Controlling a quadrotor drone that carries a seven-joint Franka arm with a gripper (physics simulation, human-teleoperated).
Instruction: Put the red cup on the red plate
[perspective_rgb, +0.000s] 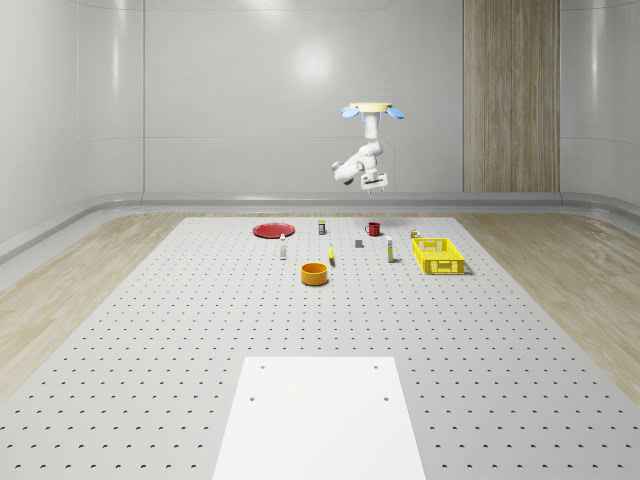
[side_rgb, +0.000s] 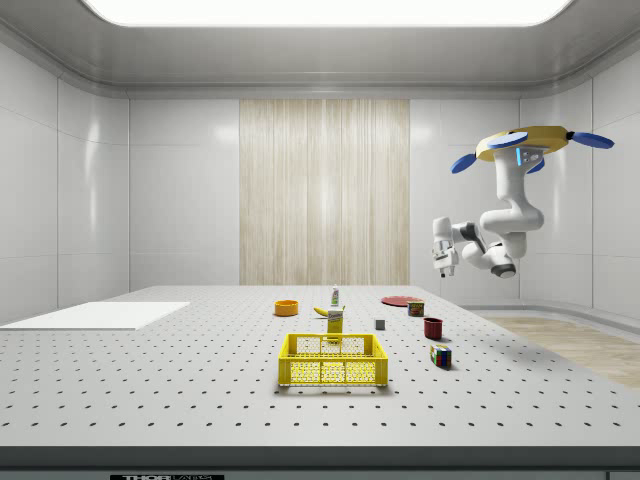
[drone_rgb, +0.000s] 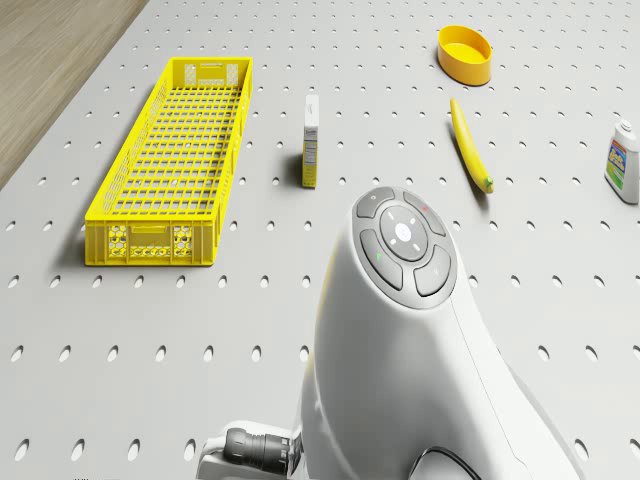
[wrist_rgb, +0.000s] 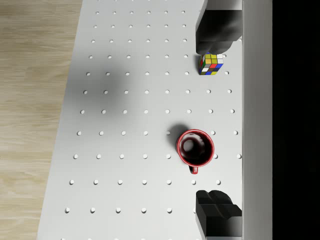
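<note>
The fingers (wrist_rgb: 216, 25) are spread apart and hold nothing, with the gripper (wrist_rgb: 215, 120) aimed straight down at the red cup (wrist_rgb: 195, 148), which stands upright on the perforated surface (wrist_rgb: 135, 130) well below. A Rubik's cube (wrist_rgb: 211, 64) lies near the cup. The drone (perspective_rgb: 374, 110) hovers high above the cup. The red plate (perspective_rgb: 272, 230) lies well apart, toward the whole-scene view's left, beyond a yellow bowl (perspective_rgb: 315, 273).

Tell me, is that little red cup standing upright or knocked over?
Upright. The wrist view looks straight down into the red cup, showing its round rim and dark inside; in the side view it stands on its base on the table, handle out sideways.
</note>
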